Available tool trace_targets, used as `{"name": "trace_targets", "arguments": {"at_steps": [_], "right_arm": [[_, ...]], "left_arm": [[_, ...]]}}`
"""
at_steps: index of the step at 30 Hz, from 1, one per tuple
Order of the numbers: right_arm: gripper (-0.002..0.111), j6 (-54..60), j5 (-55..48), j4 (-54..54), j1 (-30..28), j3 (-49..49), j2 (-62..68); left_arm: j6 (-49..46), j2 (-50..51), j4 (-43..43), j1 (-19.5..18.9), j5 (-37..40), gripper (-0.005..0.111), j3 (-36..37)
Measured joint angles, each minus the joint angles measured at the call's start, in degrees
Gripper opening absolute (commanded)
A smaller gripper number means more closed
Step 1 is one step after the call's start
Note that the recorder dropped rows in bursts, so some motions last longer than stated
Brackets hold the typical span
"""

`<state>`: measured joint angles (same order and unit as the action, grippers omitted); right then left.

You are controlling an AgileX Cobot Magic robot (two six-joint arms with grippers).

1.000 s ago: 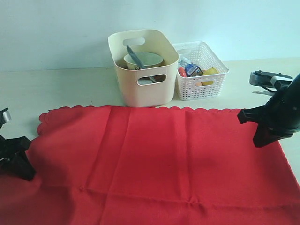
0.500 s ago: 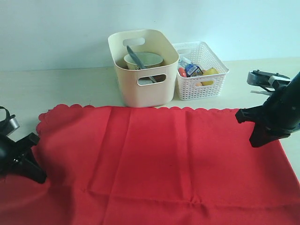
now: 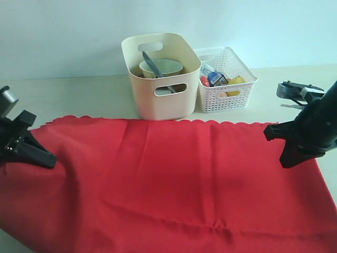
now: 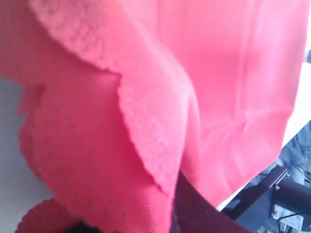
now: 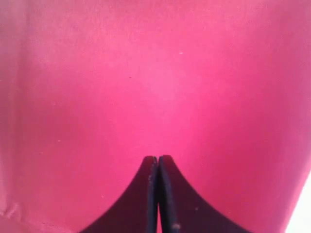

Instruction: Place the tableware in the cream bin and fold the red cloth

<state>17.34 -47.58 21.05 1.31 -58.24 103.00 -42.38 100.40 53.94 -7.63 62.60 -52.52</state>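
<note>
The bright red scalloped fabric cloth point(image 3: 174, 179) spreads across the lower frame on the pale worktop point(image 3: 79, 95). At the left edge the left tool point(image 3: 48, 159) is clamped on its lifted side. At the right the right tool point(image 3: 286, 162) has its tips pressed together, any hold unclear.

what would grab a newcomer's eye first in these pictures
The big red cloth covers the front of the table, its left side pinched and held up by the left gripper, while the right gripper is shut over its right side. Behind it stands the cream bin with tableware inside, and a white lattice basket close on its right in the exterior view.
</note>
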Motion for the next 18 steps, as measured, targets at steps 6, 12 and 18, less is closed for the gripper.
{"name": "trace_targets", "arguments": {"at_steps": [6, 12, 18], "right_arm": [[0.0, 0.0, -0.26, -1.24, 0.0, 0.0, 3.43], [0.0, 0.11, 0.08, -1.47, 0.0, -0.01, 4.22], [0.0, 0.11, 0.96, -1.47, 0.0, -0.24, 6.76]], "left_arm": [[-0.42, -7.52, 3.07, 1.65, 0.25, 0.0, 0.0], [-0.56, -9.48, 3.91, 9.67, 0.15, 0.0, -2.72], [0.61, -9.51, 4.14, 20.43, -3.05, 0.0, -6.47]]}}
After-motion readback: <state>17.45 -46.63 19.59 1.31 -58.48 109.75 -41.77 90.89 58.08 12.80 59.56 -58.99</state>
